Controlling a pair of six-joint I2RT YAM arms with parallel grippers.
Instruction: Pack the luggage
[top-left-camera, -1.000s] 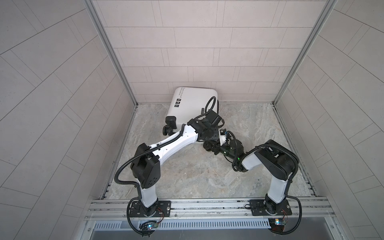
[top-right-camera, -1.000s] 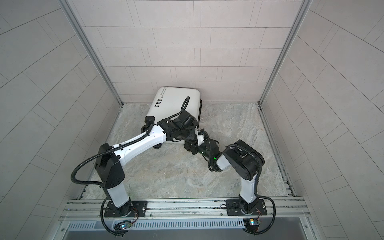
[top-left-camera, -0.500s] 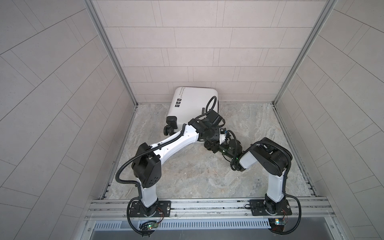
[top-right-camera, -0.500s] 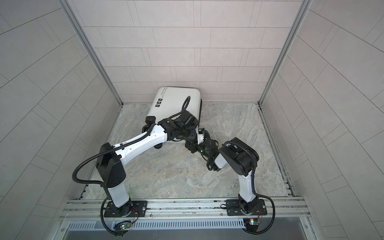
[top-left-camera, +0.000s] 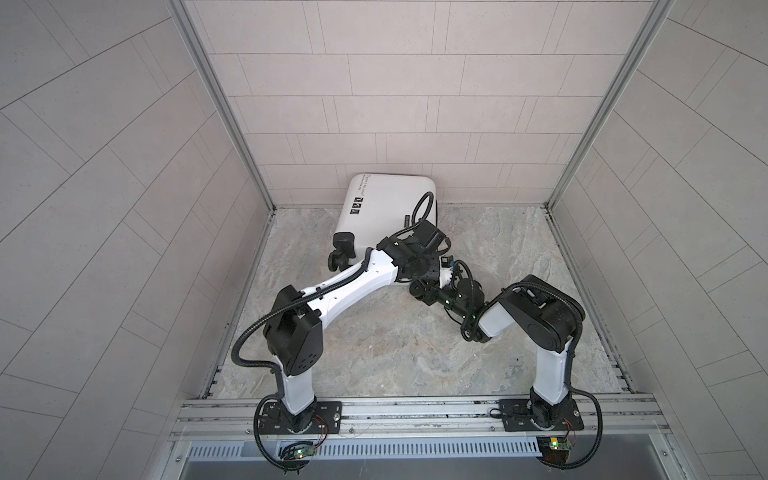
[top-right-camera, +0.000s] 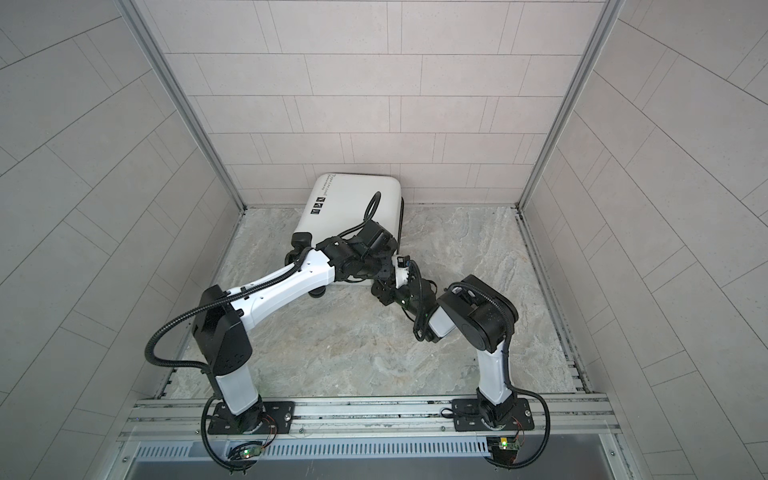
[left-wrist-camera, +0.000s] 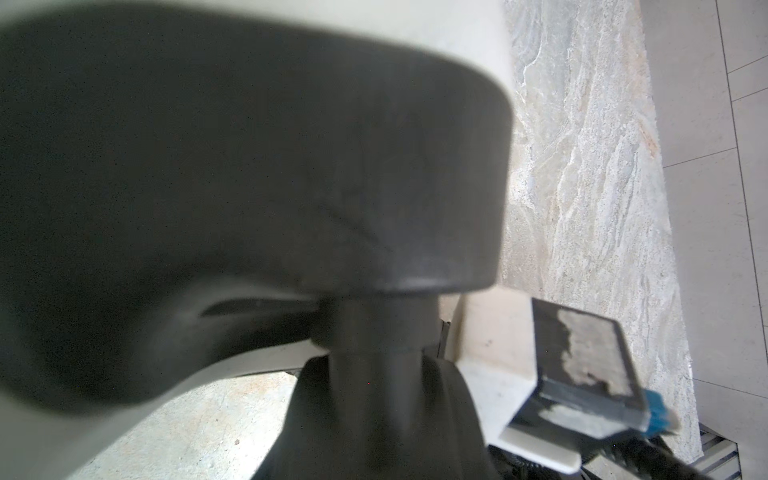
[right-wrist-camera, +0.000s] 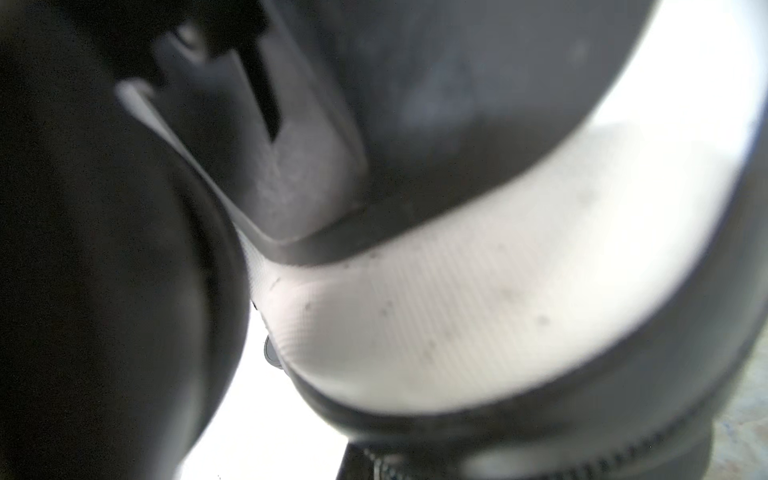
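The luggage (top-left-camera: 386, 208) (top-right-camera: 353, 203) is a closed white hard-shell suitcase lying printed face up against the back wall, with black wheels (top-left-camera: 343, 249) at its near end. My left gripper (top-left-camera: 419, 276) (top-right-camera: 372, 270) is down at the near right corner. In the left wrist view that corner's black caster (left-wrist-camera: 374, 332) fills the space between the jaws, which are closed on it. My right gripper (top-left-camera: 445, 268) (top-right-camera: 401, 266) is shut beside the same corner. The right wrist view shows the white shell (right-wrist-camera: 457, 311), a wheel housing (right-wrist-camera: 291, 145) and the zipper band (right-wrist-camera: 540, 436), all blurred.
Marbled floor (top-left-camera: 395, 353) lies between the two arm bases. Tiled walls close in the back and both sides. A metal rail (top-left-camera: 415, 409) runs along the front edge. The right arm's black wrist camera on its white mount shows next to the caster.
My right gripper has closed, and the right arm's elbow has swung left toward the luggage. The left arm and the luggage have not moved.
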